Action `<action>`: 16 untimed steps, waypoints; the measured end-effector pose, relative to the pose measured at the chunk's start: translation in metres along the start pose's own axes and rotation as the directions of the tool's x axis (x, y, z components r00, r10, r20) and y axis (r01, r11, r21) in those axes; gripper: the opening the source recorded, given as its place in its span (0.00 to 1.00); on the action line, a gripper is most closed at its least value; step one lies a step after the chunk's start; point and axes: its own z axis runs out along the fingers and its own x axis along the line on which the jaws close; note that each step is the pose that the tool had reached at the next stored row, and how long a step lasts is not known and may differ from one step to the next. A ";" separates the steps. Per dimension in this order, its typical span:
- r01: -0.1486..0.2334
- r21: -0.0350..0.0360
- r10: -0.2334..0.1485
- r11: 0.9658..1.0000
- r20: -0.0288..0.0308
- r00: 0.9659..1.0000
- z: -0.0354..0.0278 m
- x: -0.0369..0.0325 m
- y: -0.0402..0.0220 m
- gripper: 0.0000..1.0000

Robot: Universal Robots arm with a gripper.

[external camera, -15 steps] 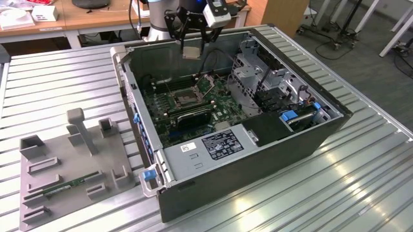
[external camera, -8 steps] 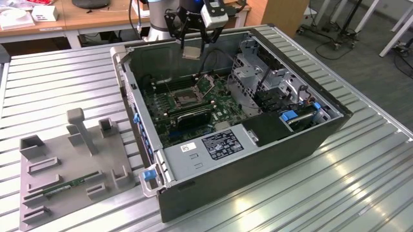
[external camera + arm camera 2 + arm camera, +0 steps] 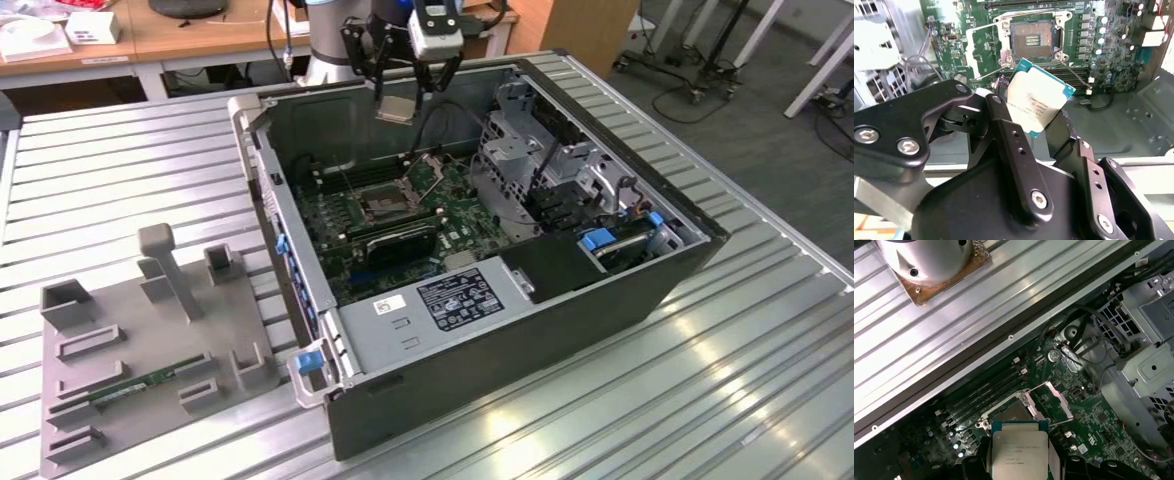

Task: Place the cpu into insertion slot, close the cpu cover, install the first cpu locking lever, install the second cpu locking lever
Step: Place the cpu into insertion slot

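In the exterior view, the black two-fingered gripper hangs well above the square dark-grey insertion slot with its silvery metal rim, inside the open black computer case. Its fingers pinch the small flat square cpu with the pale metal face by two opposite edges. The chip is in the air over the slot, apart from the green motherboard around the slot. The thin silvery cpu cover frame stands swung up just beside the slot.

In the second wrist view, the black fingers clamp the cpu, which sits tilted with its printed face showing. Beyond it lies the insertion slot with its contact field exposed. The cpu cover is folded back, touching the slot's edge.

In the first wrist view, the cpu is gripped on both sides and partly hides the insertion slot. The cpu cover stands open at the slot's side.
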 end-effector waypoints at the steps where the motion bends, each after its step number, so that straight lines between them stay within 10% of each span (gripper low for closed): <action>1: -0.015 0.000 0.015 1.000 0.001 1.000 0.0001 0.0000 0.0000 0.54; 6: -0.083 -0.002 0.083 0.997 0.007 0.997 0.0003 0.0000 0.0000 0.54; 16: -0.084 -0.002 0.084 0.996 0.007 0.996 0.0003 0.0000 0.0000 0.54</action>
